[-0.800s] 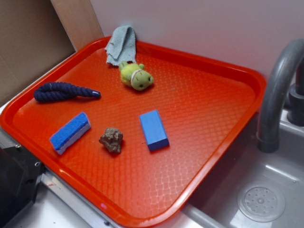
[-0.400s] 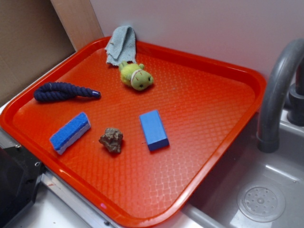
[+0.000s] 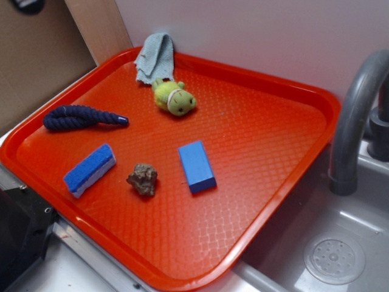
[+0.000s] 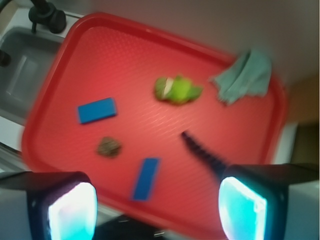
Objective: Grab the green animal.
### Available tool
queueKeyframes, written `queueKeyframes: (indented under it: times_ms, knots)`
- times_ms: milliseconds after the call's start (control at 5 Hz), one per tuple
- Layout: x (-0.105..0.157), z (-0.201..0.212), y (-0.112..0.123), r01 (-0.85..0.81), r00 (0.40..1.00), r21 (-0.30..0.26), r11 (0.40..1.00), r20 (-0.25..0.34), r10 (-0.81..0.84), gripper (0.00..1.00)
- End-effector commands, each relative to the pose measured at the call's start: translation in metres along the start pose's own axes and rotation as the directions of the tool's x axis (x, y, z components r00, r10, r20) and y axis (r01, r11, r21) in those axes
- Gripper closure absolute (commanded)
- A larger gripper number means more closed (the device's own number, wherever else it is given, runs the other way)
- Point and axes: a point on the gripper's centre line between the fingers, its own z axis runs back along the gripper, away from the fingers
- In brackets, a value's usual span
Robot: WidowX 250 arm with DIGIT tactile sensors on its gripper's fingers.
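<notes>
The green animal (image 3: 174,98) is a small yellow-green plush with a red-and-white band, lying at the back of the red tray (image 3: 273,146) beside a grey-blue cloth (image 3: 154,56). From the wrist camera the green animal (image 4: 177,90) appears far below, mid-tray. My gripper (image 4: 157,207) hangs high above the tray's near edge, open, its two fingers wide apart at the bottom of the wrist view with nothing between them. In the exterior view only a small dark piece of the arm (image 3: 27,4) shows at the top left corner.
On the tray lie a dark blue rope (image 3: 82,117), a blue-and-white sponge (image 3: 89,170), a brown rock (image 3: 143,179) and a blue block (image 3: 196,166). A grey faucet (image 3: 355,115) and sink (image 3: 334,258) stand right of the tray. A wall runs behind.
A dark part of the arm has come into the exterior view at the top left corner. Nothing on the tray has moved.
</notes>
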Motion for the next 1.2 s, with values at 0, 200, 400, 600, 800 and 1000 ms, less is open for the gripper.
queueKeyframes:
  times_ms: [0, 200, 400, 600, 800, 1000]
  knots:
    - [0.063, -0.03, 0.007, 0.493, 0.87, 0.079, 0.866, -0.068, -0.489, 0.0]
    - [0.074, -0.066, 0.009, 0.707, 0.705, 0.104, 0.699, -0.175, -0.687, 0.0]
    - [0.074, -0.103, 0.011, 0.788, 0.61, 0.071, 0.612, -0.226, -0.759, 0.0]
    - [0.076, -0.139, 0.009, 0.8, 0.585, 0.019, 0.599, -0.241, -0.774, 0.0]
    - [0.07, -0.165, 0.013, 0.789, 0.589, -0.023, 0.614, -0.258, -0.766, 0.0]
    - [0.064, -0.187, 0.012, 0.798, 0.56, -0.067, 0.599, -0.286, -0.777, 0.0]
